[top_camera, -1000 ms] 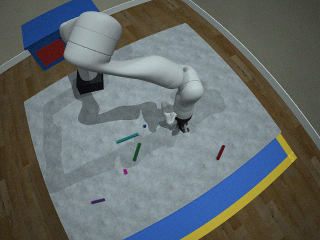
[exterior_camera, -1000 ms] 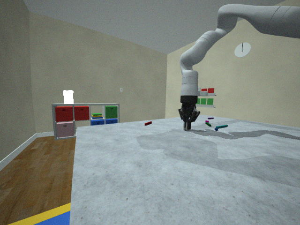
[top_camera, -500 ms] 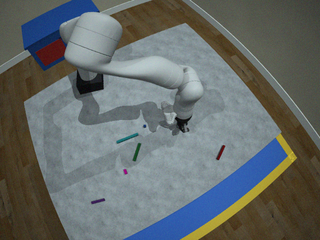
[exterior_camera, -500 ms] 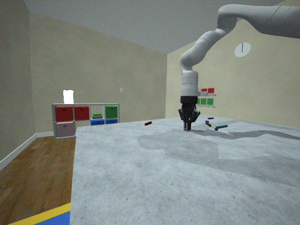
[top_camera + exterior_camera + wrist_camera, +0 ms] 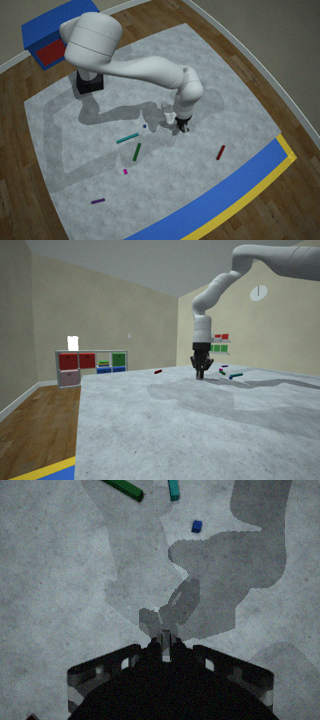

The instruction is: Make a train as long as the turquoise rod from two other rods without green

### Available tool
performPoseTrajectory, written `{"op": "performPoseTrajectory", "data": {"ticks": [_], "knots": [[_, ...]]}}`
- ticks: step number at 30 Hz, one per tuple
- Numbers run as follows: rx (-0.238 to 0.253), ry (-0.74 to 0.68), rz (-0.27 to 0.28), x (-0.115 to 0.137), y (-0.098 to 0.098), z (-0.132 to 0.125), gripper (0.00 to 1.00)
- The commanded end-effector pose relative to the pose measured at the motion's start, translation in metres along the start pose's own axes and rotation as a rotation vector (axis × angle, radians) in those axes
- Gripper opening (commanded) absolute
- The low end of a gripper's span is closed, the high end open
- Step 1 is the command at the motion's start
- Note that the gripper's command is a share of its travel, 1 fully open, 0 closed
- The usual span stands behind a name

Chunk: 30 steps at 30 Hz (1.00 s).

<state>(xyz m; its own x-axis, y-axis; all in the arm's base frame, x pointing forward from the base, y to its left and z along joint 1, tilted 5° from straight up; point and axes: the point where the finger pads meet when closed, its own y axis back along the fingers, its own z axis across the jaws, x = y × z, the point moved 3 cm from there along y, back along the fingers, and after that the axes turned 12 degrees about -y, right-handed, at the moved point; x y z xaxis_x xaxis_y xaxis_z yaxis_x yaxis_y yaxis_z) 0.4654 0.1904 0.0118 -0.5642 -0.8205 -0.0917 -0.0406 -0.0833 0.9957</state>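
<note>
My gripper [image 5: 184, 129] is down at the mat, right of the mat's middle, and is shut on a small grey rod [image 5: 165, 649] that shows between the fingertips in the wrist view. The grey rod is hard to make out in the top and exterior views. The turquoise rod [image 5: 127, 137] lies flat to the gripper's left, with the green rod [image 5: 136, 151] just below it. The red rod [image 5: 220, 152] lies alone to the gripper's lower right. The small blue rod [image 5: 144, 126] lies left of the gripper.
A magenta rod [image 5: 125, 171] and a purple rod [image 5: 97, 200] lie farther toward the front left. The arm's base [image 5: 89, 83] stands at the back left. A blue and yellow strip [image 5: 227, 191] borders the mat's front edge.
</note>
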Motion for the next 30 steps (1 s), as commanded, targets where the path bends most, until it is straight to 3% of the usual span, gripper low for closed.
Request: {"op": "performPoseTrajectory", "data": {"ticks": [1,8,23,30], "knots": [[0.001,0.000,-0.001,-0.0005,0.0008,-0.0004,0.05],[0.001,0.000,-0.001,-0.0005,0.0008,-0.0004,0.05],[0.001,0.000,-0.001,-0.0005,0.0008,-0.0004,0.24],[0.001,0.000,-0.001,-0.0005,0.0008,-0.0004,0.24]]}}
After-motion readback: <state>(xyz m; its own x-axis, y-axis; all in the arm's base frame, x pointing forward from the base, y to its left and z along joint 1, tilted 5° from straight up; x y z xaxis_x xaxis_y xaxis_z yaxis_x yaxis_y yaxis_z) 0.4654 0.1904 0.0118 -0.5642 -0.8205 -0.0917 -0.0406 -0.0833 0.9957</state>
